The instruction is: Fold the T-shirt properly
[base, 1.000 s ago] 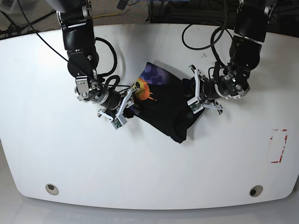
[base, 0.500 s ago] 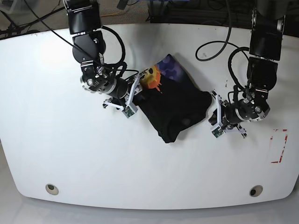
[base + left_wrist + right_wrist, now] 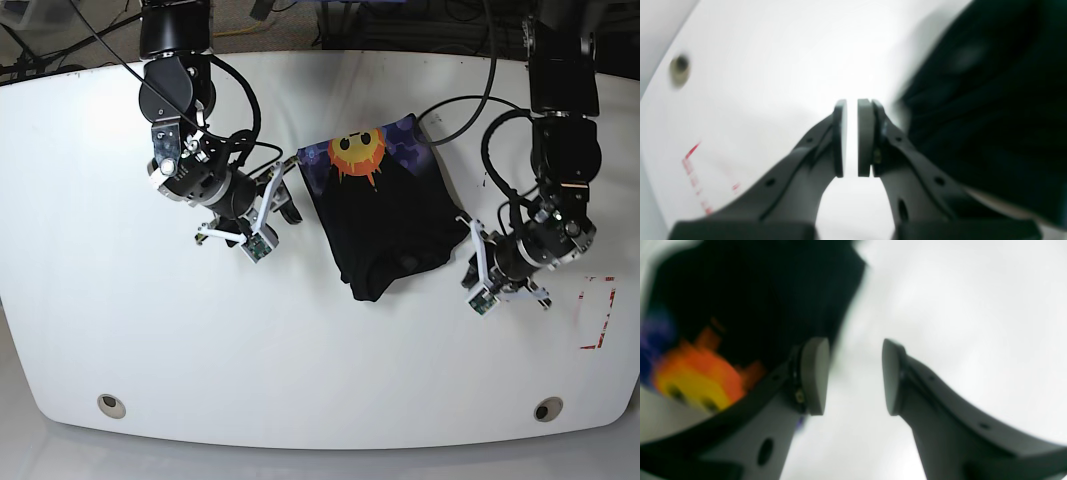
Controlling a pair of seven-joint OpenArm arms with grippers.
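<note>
Item: T-shirt (image 3: 385,215), black, lying bunched and partly folded on the white counter (image 3: 130,330), between the two sets of jaws; its print, an orange-yellow spiky smiley face (image 3: 358,152) on a purple-blue patch (image 3: 405,132), faces up at the far edge of the bundle. Left gripper (image 3: 474,275): jaws nearly closed, only a thin slit of white counter showing between the flat pads (image 3: 838,136), nothing held; the shirt's black cloth (image 3: 990,110) lies just beside the jaws on their right in the left wrist view, not between them, and whether it touches the outer jaw cannot be told through the blur. To the left of these jaws in that view: red markings (image 3: 693,173) on the counter and a round hole (image 3: 679,66) near the counter edge; in the base view the red marking (image 3: 598,312) sits beyond the left arm, near the counter's edge. Right gripper (image 3: 268,215): jaws partly open, a clear gap of bare counter between the pads (image 3: 815,375), nothing held; the shirt (image 3: 756,300) lies to the left of and beyond these jaws in the right wrist view, its orange-yellow face (image 3: 696,380) blurred beside the left jaw. Both wrist views are soft. Two round holes (image 3: 111,405) mark the counter's near edge in the base view.
</note>
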